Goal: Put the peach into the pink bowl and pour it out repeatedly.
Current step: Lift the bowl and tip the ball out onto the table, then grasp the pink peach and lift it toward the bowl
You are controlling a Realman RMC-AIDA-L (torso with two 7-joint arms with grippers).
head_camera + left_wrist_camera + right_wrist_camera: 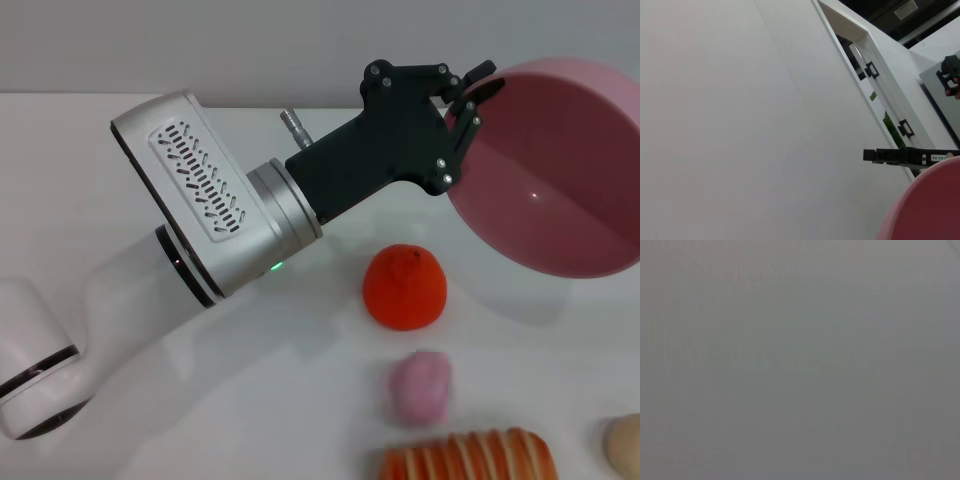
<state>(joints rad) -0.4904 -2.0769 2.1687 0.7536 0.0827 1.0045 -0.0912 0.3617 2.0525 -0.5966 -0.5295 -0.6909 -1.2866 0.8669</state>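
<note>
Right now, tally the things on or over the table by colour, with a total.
Pink: 2, the pink bowl and the peach
Orange-red: 1, the round fruit
Orange-striped: 1, the sliced loaf
Beige: 1, the rounded thing
Total: 5

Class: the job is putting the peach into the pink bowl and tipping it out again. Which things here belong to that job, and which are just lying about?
Job: peach, on the table; pink bowl, tilted, held by left gripper.
Lying about: orange-red fruit; sliced bread; beige thing.

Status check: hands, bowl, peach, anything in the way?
Left hand shut on pink bowl rim, bowl raised and tipped, empty. Right hand not seen. Peach on table; orange-red fruit beside it.
</note>
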